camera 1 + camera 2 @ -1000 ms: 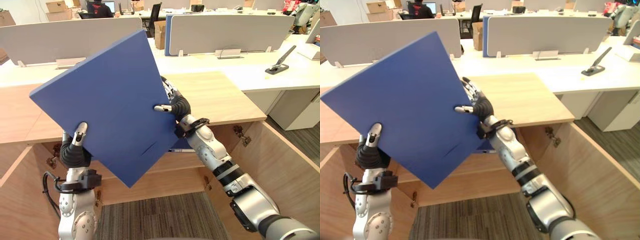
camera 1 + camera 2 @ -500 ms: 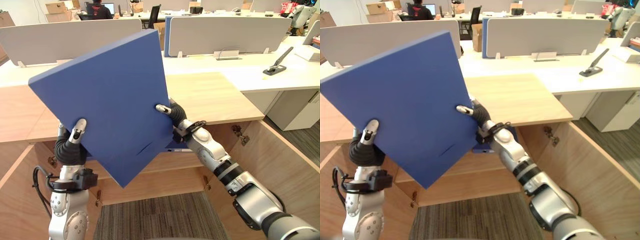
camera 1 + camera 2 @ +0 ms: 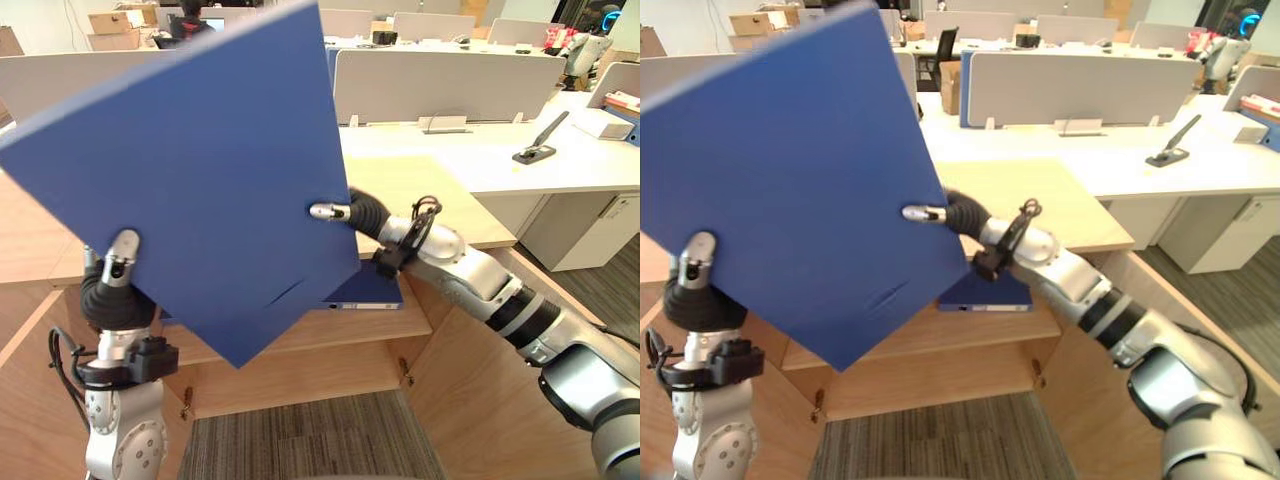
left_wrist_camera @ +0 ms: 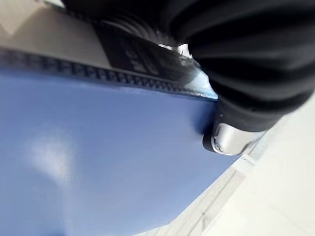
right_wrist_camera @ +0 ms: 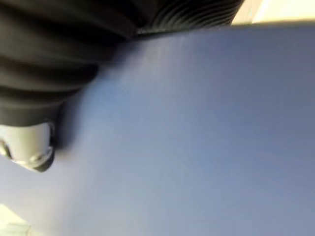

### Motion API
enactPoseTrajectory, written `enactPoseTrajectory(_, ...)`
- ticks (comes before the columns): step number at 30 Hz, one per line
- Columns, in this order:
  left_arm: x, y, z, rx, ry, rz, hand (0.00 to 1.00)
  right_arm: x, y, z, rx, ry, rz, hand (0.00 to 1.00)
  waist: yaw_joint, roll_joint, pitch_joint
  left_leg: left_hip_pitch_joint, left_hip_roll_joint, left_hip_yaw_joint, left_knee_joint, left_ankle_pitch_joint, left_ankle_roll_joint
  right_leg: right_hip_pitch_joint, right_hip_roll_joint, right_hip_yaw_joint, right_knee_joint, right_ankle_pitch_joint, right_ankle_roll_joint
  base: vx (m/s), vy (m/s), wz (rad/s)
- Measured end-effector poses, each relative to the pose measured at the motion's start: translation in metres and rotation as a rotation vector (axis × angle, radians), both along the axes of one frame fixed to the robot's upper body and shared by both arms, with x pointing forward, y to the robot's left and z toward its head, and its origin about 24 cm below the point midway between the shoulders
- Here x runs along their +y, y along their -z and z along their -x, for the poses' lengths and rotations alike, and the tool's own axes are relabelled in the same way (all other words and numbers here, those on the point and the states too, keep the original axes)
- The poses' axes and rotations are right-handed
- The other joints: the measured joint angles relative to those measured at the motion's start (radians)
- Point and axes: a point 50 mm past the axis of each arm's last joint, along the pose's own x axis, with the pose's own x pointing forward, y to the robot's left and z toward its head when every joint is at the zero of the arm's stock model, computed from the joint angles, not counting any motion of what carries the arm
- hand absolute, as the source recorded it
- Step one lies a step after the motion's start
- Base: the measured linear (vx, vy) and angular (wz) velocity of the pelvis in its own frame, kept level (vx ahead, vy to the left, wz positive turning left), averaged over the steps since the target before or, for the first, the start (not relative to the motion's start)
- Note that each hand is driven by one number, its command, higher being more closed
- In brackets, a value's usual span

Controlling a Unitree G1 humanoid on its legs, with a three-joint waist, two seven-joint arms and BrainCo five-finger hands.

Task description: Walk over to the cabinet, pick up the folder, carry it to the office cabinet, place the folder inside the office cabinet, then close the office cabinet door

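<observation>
Left eye: the folder (image 3: 200, 170), tilted, is clamped by the left hand (image 3: 118, 275) midway along its lower-left edge and the right hand (image 3: 355, 212) at its side edge; it is now raised higher than a second ago.
Right eye: the open cabinet (image 3: 940, 375) is seen beneath it.
Left wrist: the thumb is pressed onto the blue cover.
Right wrist: the same pinch is seen.
Status: the folder is judged in carry, not yet placed.

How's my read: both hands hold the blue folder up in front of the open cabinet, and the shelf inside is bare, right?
Not quite: the shelf is not bare. The left eye view shows a flat blue item lying on it. The rest stands: the left hand and right hand hold the blue folder up in front of the open cabinet.
</observation>
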Motion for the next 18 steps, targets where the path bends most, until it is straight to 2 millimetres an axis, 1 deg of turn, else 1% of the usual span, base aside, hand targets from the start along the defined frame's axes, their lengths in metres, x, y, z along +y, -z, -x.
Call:
enactPoseTrajectory(3,-0.001,-0.003,0.002,-0.03,0.008,0.013,1.0,0.001,-0.01,0.002,-0.058,-0.003,-0.019,1.0,0.001,0.0,-0.014,0.0,0.0,0.0,0.0,0.002,-0.002,-0.004,0.0,-0.001,0.0,-0.001,0.0,0.0,0.0,0.0)
enactPoseTrajectory(4,-0.002,-0.003,0.002,-0.032,0.011,0.016,0.0,0.001,-0.013,0.002,-0.08,0.0,-0.023,1.0,0.003,0.0,-0.017,0.0,0.0,0.0,0.0,0.003,-0.003,-0.006,0.0,-0.002,-0.001,-0.002,0.001,0.0,0.0,0.0)
enactPoseTrajectory(8,-0.006,-0.006,0.004,-0.059,0.052,0.017,0.0,0.002,-0.021,0.001,-0.142,0.022,-0.025,1.0,0.004,0.001,-0.019,0.0,0.0,0.0,0.0,0.009,-0.002,-0.007,0.0,-0.003,-0.001,-0.002,0.001,0.0,0.0,0.0)
enactPoseTrajectory(14,-0.008,-0.006,0.005,-0.077,0.074,0.011,0.0,0.006,-0.017,0.003,-0.145,0.017,-0.026,1.0,0.005,0.002,-0.022,0.0,0.001,-0.001,0.0,0.01,-0.002,-0.008,0.0,-0.003,-0.001,-0.002,0.002,0.0,0.0,0.0)
enactPoseTrajectory(17,-0.007,0.0,0.004,-0.045,0.077,0.003,0.0,0.004,-0.012,0.003,-0.142,0.028,-0.025,1.0,0.006,0.002,-0.022,0.0,0.0,-0.001,-0.001,0.011,-0.002,-0.008,0.0,-0.003,-0.001,-0.002,0.002,0.0,0.0,0.0)
enactPoseTrajectory(18,-0.006,0.007,0.002,-0.012,0.078,0.002,0.0,0.003,-0.008,0.003,-0.136,0.036,-0.015,1.0,0.006,0.003,-0.023,0.0,0.0,-0.001,-0.001,0.011,-0.003,-0.008,0.0,-0.003,-0.001,-0.002,0.002,0.0,0.0,0.0)
